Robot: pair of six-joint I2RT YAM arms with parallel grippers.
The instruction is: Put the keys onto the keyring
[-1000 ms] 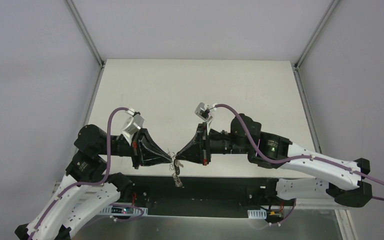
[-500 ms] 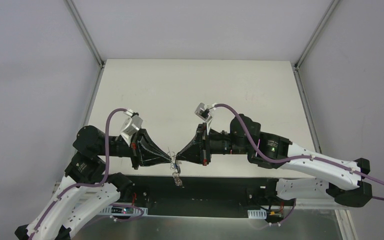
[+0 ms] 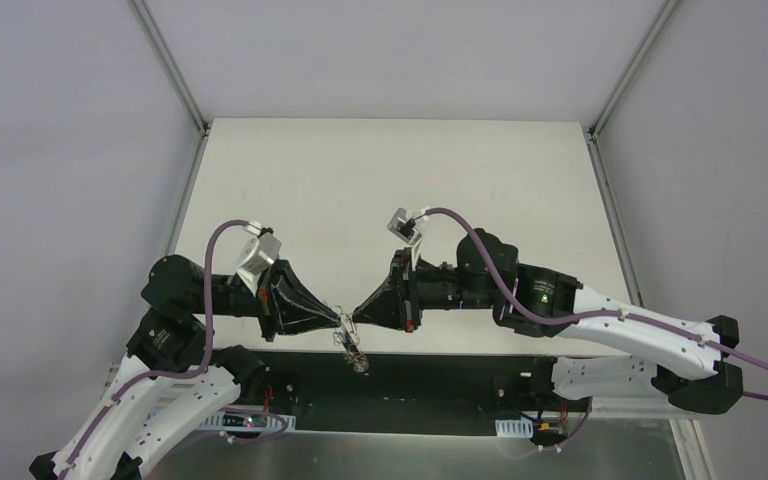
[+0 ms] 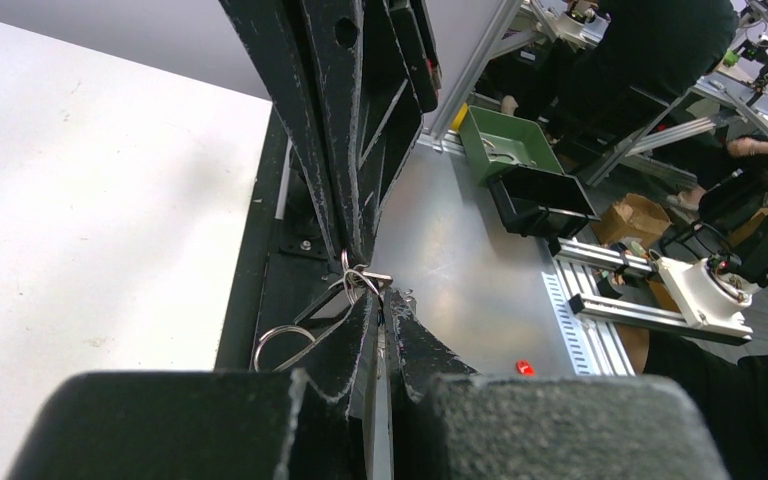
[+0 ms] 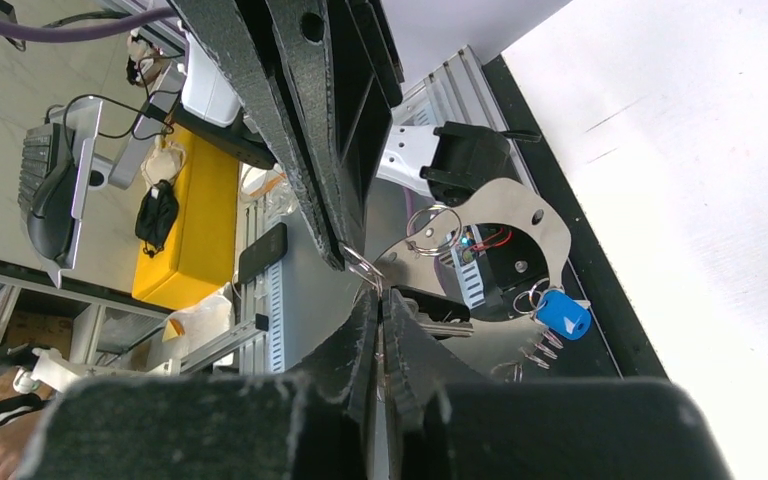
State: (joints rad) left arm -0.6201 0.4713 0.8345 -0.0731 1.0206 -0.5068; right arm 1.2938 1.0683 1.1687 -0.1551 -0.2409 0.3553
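My left gripper (image 3: 338, 320) and right gripper (image 3: 352, 318) meet tip to tip above the table's near edge, both shut. The keyring (image 4: 359, 280) is thin silver wire pinched right where the tips meet, also seen as the keyring (image 5: 364, 268) in the right wrist view. A larger loop (image 4: 280, 340) hangs beside my left finger. The keys (image 3: 356, 356) dangle below the tips: a blue-headed key (image 5: 563, 313) and a black-headed key (image 5: 445, 327) next to my right finger. The fingertips hide exactly which wire each one pinches.
The white table (image 3: 390, 190) stretches behind the grippers. Under the hanging bunch runs the black base rail (image 3: 430, 375) at the table's near edge. A silver metal key holder hangs in the bunch, and the metal frame floor (image 4: 460, 280) lies below. Grey walls close in on both sides.
My left wrist has drawn slightly left and turned, but the meeting point stayed in place. The hanging keys swung slightly. Both grippers stayed shut.
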